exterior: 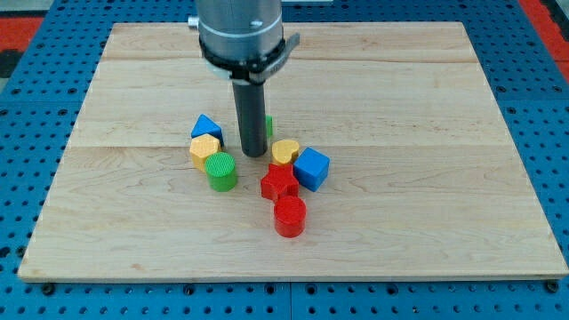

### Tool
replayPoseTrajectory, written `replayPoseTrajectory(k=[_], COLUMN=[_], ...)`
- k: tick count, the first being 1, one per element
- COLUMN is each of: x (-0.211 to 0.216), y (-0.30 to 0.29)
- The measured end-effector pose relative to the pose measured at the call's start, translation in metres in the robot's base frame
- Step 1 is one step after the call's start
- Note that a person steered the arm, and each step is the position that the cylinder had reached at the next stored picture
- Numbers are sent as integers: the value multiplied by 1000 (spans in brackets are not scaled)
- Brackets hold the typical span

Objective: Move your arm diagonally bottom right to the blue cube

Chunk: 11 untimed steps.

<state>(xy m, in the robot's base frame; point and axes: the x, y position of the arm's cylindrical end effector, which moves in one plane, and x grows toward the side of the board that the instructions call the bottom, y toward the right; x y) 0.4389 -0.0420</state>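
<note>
1. The blue cube [312,169] sits a little right of the middle of the wooden board [427,107], nearer the board's bottom edge than its top edge, at the right-hand end of the block cluster.
2. The arm ends in a plain dark rod with no claw, so there is nothing to spread or pinch; my tip [253,154] rests on the board in the middle of the cluster.
3. The key relation: the blue cube lies down and to the right of my tip, near but not touching, so the diagonal toward the board's bottom right corner looks correct.
4. A yellow heart block [285,151] sits just right of my tip, touching or nearly touching the cube's upper left side; I judge it may get shoved along the way.
5. A red star block [278,182] lies just below that path, with a red cylinder [290,216] beneath it.
6. Toward the left edge sit a green cylinder [221,171], a yellow block [204,148] and a blue triangular block [206,127].
7. A green block [268,125] is mostly hidden behind the rod.
</note>
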Motion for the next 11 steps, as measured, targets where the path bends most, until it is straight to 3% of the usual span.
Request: replayPoseTrajectory(k=[1,2,3,4,5,8,9,10,11], x=[-28,-10,31,107,105,-13,73,104,62], y=[32,115,138,152,126,123,161,114,90])
